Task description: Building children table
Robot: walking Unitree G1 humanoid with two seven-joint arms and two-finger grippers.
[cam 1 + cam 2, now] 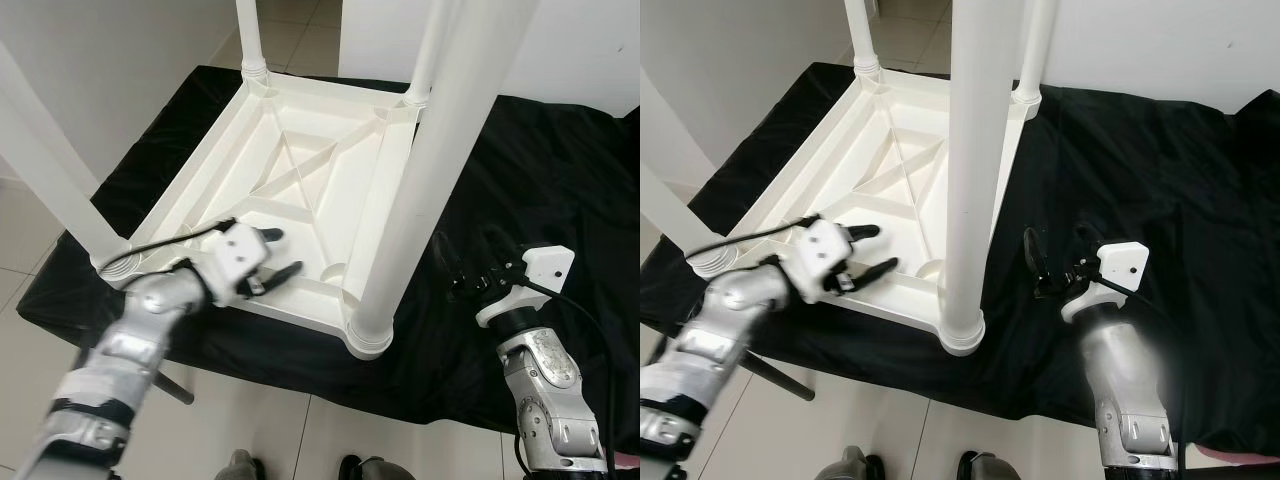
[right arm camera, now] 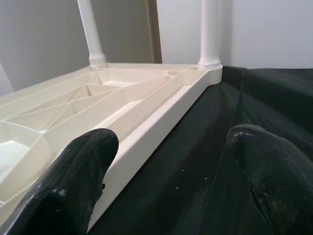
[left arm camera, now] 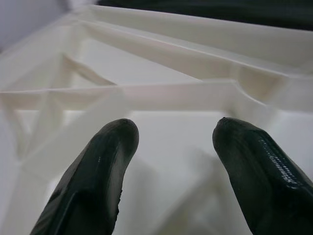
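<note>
A white plastic children's table (image 1: 300, 170) lies upside down on a black cloth (image 1: 540, 190), its ribbed underside facing up. White legs stand in its corners; the near-right leg (image 1: 415, 170) rises tall in front of me, and another leg (image 1: 50, 180) stands at the near left. My left gripper (image 1: 278, 256) is open over the table's near edge, inside the frame, with nothing between its fingers (image 3: 93, 176). My right gripper (image 1: 470, 262) is open just above the cloth, right of the near-right leg, also holding nothing; its fingers (image 2: 73, 186) point along the table's side rail (image 2: 146, 132).
The black cloth covers a low platform on a tiled floor (image 1: 260, 430). White walls (image 1: 120, 60) stand close behind and to the left. My feet (image 1: 240, 465) show at the platform's front edge. A dark rod (image 1: 175, 388) slants out below the front edge.
</note>
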